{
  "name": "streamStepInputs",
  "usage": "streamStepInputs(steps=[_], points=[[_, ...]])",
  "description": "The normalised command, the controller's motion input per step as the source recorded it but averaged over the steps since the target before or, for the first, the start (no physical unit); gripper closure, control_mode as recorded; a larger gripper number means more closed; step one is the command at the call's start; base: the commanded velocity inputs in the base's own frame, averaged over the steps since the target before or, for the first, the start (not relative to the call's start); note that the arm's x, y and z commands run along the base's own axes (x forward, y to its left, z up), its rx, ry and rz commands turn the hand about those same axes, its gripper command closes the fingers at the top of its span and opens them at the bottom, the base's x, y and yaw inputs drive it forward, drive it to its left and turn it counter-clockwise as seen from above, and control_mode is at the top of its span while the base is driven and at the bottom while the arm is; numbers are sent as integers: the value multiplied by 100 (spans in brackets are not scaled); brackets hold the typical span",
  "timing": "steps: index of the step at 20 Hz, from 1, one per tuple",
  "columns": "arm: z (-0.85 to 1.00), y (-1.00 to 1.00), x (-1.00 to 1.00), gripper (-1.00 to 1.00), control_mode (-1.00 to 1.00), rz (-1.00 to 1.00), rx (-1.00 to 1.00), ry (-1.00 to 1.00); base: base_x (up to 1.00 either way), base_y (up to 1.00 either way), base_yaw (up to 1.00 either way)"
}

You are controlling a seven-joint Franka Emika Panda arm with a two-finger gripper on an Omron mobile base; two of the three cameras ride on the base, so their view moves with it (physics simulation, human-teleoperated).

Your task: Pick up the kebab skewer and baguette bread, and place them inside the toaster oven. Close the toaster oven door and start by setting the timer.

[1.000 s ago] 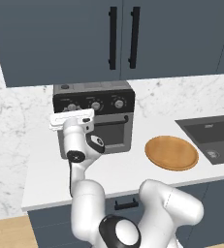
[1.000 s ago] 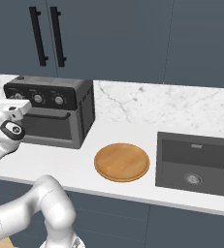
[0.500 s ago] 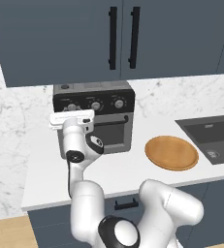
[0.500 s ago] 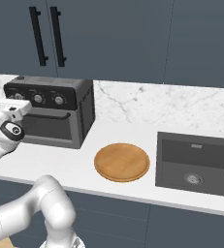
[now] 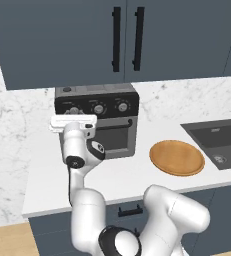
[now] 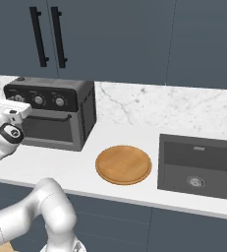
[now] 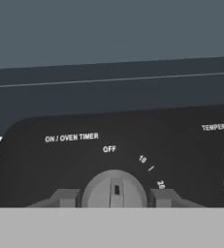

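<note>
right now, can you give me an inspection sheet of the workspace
surface: white counter, marble backsplash behind.
job's things: toaster oven with its door shut; timer knob pointer at OFF; skewer and bread nothing seen.
clutter: wooden plate, bare.
hand: hand at the timer knob, a finger on either side of it.
cables: nothing seen.
surroundings: dark sink to the right, dark cabinets above.
</note>
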Motion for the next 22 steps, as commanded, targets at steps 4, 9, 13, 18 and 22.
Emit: streamStepInputs(steps=[4, 9, 13, 18, 22], points=[[12, 0, 6, 100, -100, -4, 21, 0, 0, 0, 0], [23, 0, 15, 100, -100, -4, 23, 0, 0, 0, 0], [31, 0, 20, 100, -100, -2, 25, 2, 0, 0, 0], [22, 0, 20, 100, -100, 0, 28, 0, 0, 0, 0], [16, -1, 40, 100, -100, 0, 28, 0, 0, 0, 0]])
